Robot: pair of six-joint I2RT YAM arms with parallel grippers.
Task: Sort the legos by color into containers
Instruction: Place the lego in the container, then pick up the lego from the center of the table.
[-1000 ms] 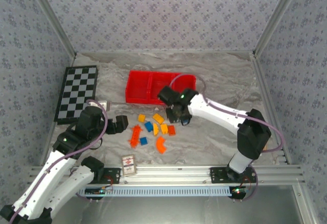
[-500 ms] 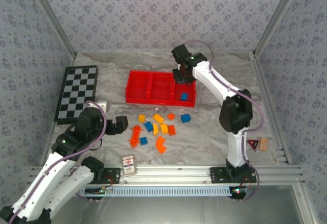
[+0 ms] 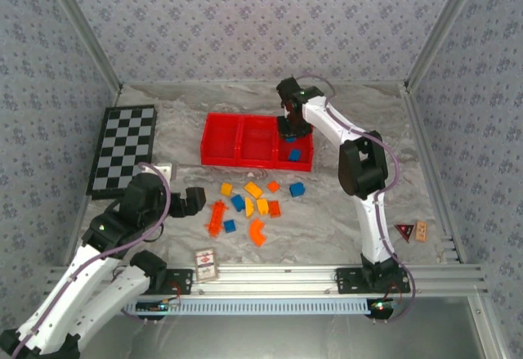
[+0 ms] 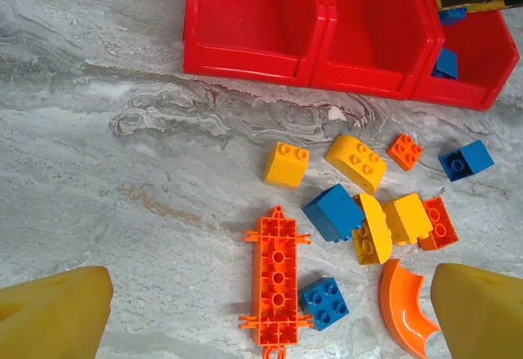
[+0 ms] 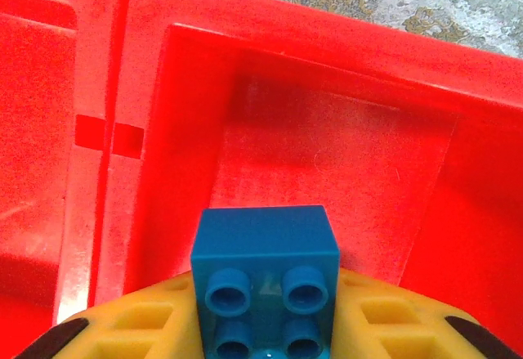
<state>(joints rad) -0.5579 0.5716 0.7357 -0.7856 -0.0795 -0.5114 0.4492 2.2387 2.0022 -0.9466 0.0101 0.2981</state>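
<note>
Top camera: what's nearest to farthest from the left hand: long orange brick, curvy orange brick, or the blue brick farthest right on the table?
1. Long orange brick, just right of the left hand.
2. Curvy orange brick, farther right.
3. Blue brick, farthest right.

Five blue legos (image 4: 334, 212), four yellow (image 4: 286, 164), four orange (image 4: 278, 281), one tray (image 4: 245, 60)

Blue brick (image 5: 264, 277) with its near end cut off by the bottom edge, curved orange brick (image 4: 403, 306) clipped below, red tray (image 4: 245, 63) cropped at top, small card (image 3: 206, 262) print too small to read
</note>
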